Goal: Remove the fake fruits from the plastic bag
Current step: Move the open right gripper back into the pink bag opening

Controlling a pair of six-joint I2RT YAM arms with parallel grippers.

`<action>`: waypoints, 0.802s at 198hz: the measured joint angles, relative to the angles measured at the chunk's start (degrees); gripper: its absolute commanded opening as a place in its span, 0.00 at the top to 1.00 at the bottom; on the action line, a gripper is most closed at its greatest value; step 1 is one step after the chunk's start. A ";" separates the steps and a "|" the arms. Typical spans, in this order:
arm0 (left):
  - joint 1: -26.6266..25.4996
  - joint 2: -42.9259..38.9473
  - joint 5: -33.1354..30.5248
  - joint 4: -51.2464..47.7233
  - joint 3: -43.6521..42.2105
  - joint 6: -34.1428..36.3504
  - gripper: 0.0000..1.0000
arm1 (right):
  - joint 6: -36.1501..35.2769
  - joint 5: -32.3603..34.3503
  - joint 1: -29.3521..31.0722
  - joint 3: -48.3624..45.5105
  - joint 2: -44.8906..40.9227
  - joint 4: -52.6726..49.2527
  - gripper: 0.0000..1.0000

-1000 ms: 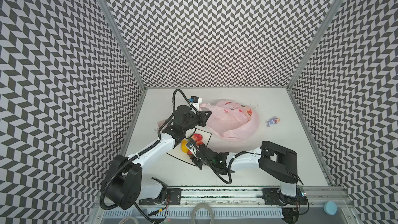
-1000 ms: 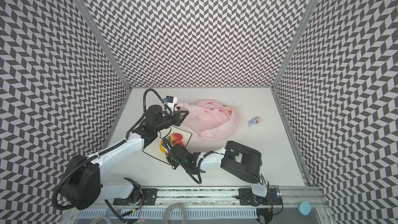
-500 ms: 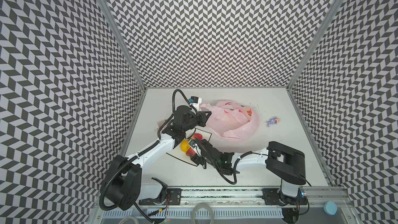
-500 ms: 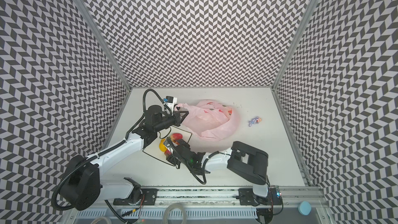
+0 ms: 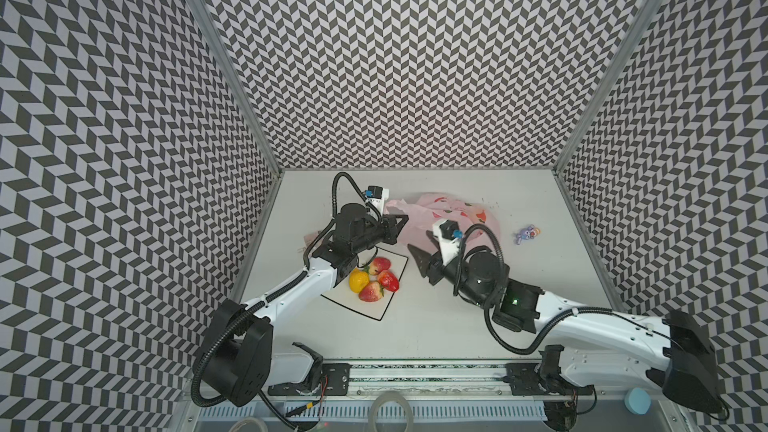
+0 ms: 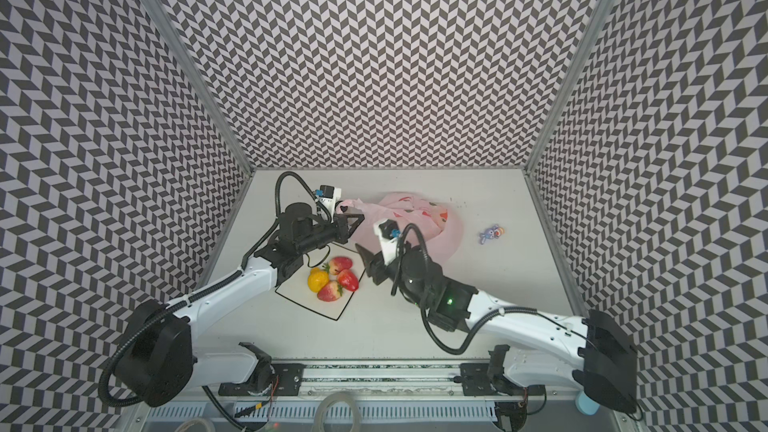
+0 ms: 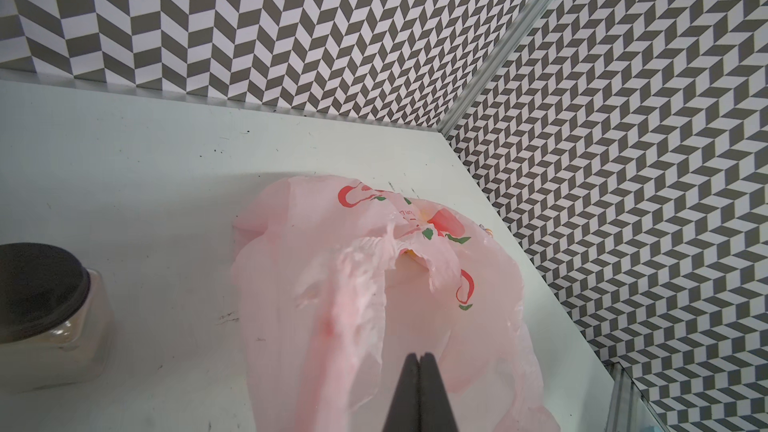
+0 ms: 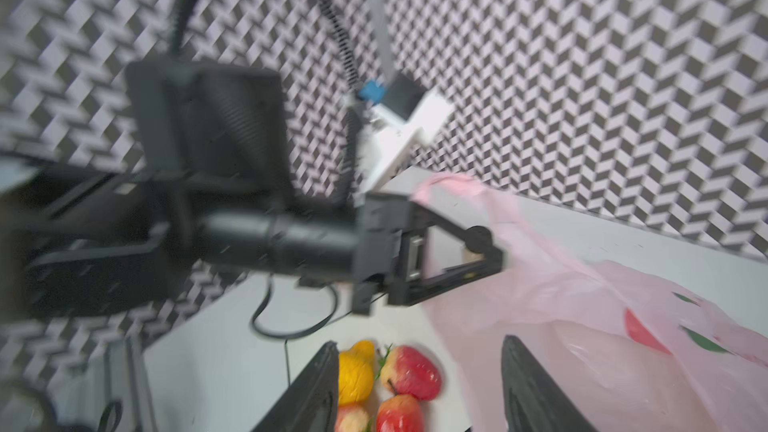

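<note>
Just now the left jaws are pressed together on a thin fold of the plastic bag (image 7: 374, 284), and the pink film runs taut from that pinch to the bag's crumpled body. In both top views the bag (image 5: 453, 211) (image 6: 419, 214) lies on the surface (image 5: 415, 347) toward the back wall, just beyond and to the right of the white square plate (image 5: 376, 310).

Four fake fruits (image 5: 371, 292) sit bunched on the plate and touch one another: three red strawberries and a yellow one (image 5: 358, 280). The blurred right wrist view shows the same cluster (image 8: 409, 371).

The right arm (image 5: 482, 272) reaches in between plate and bag. Its right jaws stand apart with nothing between them, just off the plate's back right corner. Whether any fruit lies inside the bag cannot be told; the film is too cloudy.

A small purple figurine (image 5: 527, 234) rests well apart on the right. A dark-lidded jar (image 7: 41, 305) stands near the left arm (image 5: 291, 288).
</note>
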 measured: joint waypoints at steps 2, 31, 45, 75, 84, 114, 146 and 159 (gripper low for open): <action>0.00 -0.04 0.02 0.00 -0.02 0.00 1.00 | 0.79 0.11 -0.59 0.02 -0.04 -0.42 0.46; -0.79 -1.11 0.26 0.09 -0.48 -0.68 1.00 | 8.15 -0.07 -4.70 1.49 3.13 -6.29 0.54; -1.64 -1.38 0.26 0.11 -0.63 -1.20 1.00 | 11.58 -1.57 -6.45 3.08 6.60 -8.83 0.57; -4.02 -1.95 -0.31 0.15 -1.09 -1.68 1.00 | 17.38 -4.48 -10.08 6.08 13.99 -11.87 0.59; -4.83 -1.95 -0.55 0.17 -1.09 -1.88 1.00 | 18.84 -5.16 -11.21 7.17 16.61 -12.46 0.59; -7.23 -1.95 -1.40 0.22 -1.09 -2.29 1.00 | 22.97 -7.02 -14.36 10.93 24.90 -13.97 0.57; -9.25 -1.99 -2.29 0.20 -1.09 -2.40 1.00 | 25.90 -7.15 -16.92 14.21 31.85 -14.12 0.52; -10.12 -2.19 -2.69 0.02 -1.09 -2.34 1.00 | 26.77 -6.62 -17.88 15.21 34.03 -14.14 0.50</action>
